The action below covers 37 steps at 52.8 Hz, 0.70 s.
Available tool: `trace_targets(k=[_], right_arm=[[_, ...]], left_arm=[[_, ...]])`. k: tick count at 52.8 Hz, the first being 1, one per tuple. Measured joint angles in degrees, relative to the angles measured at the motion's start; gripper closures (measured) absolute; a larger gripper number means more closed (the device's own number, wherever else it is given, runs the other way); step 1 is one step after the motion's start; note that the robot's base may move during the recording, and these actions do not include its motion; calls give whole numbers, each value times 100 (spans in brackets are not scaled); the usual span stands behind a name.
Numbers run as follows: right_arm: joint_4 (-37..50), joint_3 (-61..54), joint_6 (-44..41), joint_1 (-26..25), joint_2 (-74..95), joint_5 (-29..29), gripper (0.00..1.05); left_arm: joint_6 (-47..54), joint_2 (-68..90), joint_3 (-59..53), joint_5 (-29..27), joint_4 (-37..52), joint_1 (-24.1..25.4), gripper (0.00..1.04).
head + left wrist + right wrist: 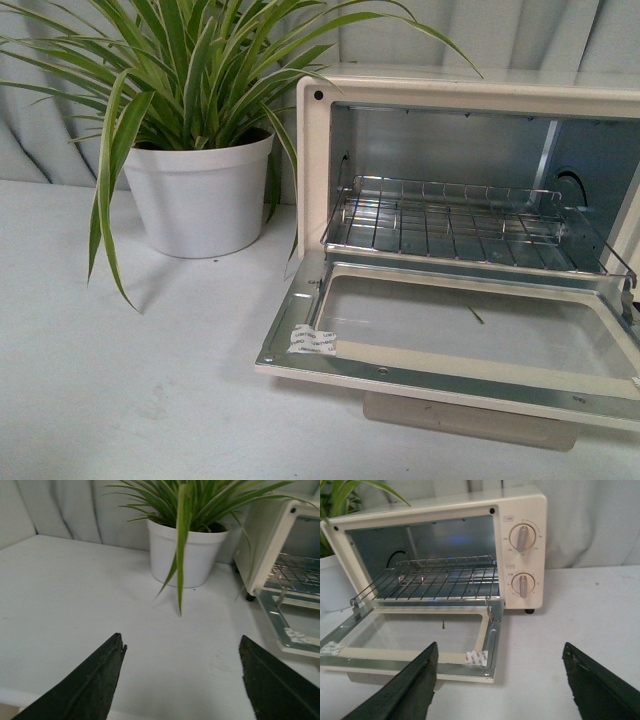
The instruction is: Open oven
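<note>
The cream-white oven (pixel 440 90) stands on the white table at the right, also in the right wrist view (pixel 470 510) and at the edge of the left wrist view (pixel 265 540). Its glass door (pixel 450 340) lies folded down flat, showing the wire rack (pixel 450 220) and the shiny metal inside. No arm shows in the front view. My left gripper (pixel 182 645) is open and empty over bare table, left of the oven. My right gripper (pixel 500 650) is open and empty, just in front of the door's front corner (pixel 480 662).
A white pot (pixel 198 195) with a long-leaved striped plant (pixel 190 60) stands left of the oven, its leaves hanging over the table and toward the oven. Two control dials (pixel 522 537) sit on the oven's right panel. A grey curtain hangs behind.
</note>
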Motion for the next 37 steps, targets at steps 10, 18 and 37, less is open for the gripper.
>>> trace_targets(k=[10, 18, 37], right_arm=[[24, -109, -439, -662, -133, -459, 64], [48, -308, -511, -667, -323, -501, 89], [46, -308, -553, -671, -334, -501, 104]], left_arm=[[177, -175, -81, 483, -74, 501, 64], [234, -461, -278, 1366, -151, 1338, 90], [256, -487, -278, 1434, -149, 1499, 101]])
